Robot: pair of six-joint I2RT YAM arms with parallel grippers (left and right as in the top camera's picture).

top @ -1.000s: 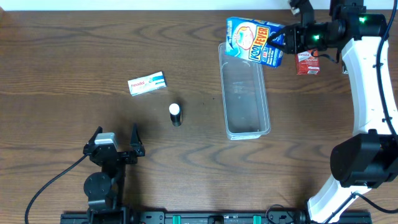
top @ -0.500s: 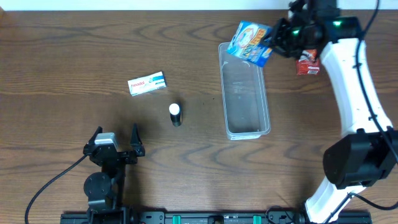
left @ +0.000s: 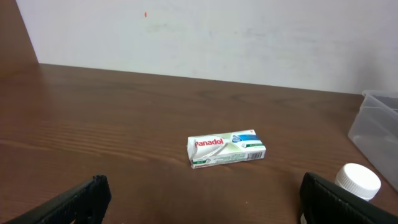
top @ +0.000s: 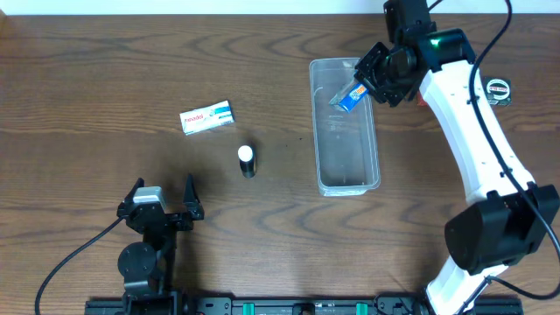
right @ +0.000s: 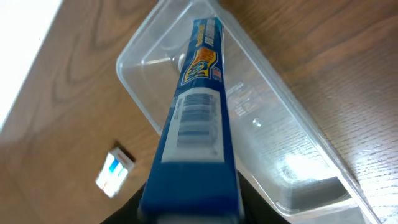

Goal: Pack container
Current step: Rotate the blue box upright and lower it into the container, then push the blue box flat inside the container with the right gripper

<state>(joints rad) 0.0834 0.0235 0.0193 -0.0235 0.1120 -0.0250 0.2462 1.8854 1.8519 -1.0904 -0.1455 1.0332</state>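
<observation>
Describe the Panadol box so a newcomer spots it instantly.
Start at the clear container right of centre on the brown wooden table. Look left, past the small white-capped bottle, to the flat Panadol box lying alone. It is the only white carton with red lettering on the wood.

Robotics lab or test bench. Two robot arms sit at one wood-grain desk (top: 105,70): the white arm (top: 472,131) on the right, the black arm (top: 144,241) on the left. A metal rail (top: 262,306) and a loose cable (top: 66,267) run along the near edge. Bare white wall (left: 249,37) behind. Staged props: Panadol box (top: 207,116), white-capped bottle (top: 248,160), blue carton (top: 348,94), clear plastic tub (top: 350,162).
</observation>
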